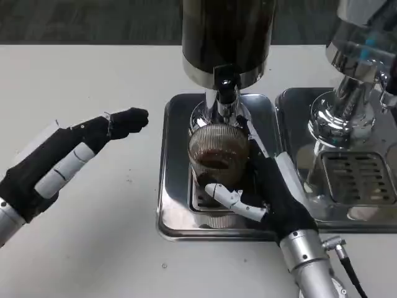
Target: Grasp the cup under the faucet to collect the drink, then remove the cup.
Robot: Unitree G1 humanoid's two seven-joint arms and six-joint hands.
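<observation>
White desk (80,248) ran across the foreground, with a strip of dark floor beyond its far edge. Toward the right side of the desk sat a steel drip tray (170,211), and a dispenser (228,37) with a dark cylindrical tank rose from its far end. A chrome faucet (225,93) hung below that tank. Directly under the faucet, on the tray's grate, stood the ribbed clear cup (218,149), upright and holding dark drink in its lower part.

The right robot hand (260,186) was wrapped around the cup from the right and near side: a white-and-black thumb curved across the cup's near base while black fingers ran up along its right wall, touching the glass. The cup rested on the grate within this grip.

The left robot hand (74,152) hovered over bare desk left of the tray, well apart from the cup. Its fingers were extended and pointed toward the tray, holding nothing.

Just beside the first tray, to its right, stood a second dispenser (353,93) on its own tray.
</observation>
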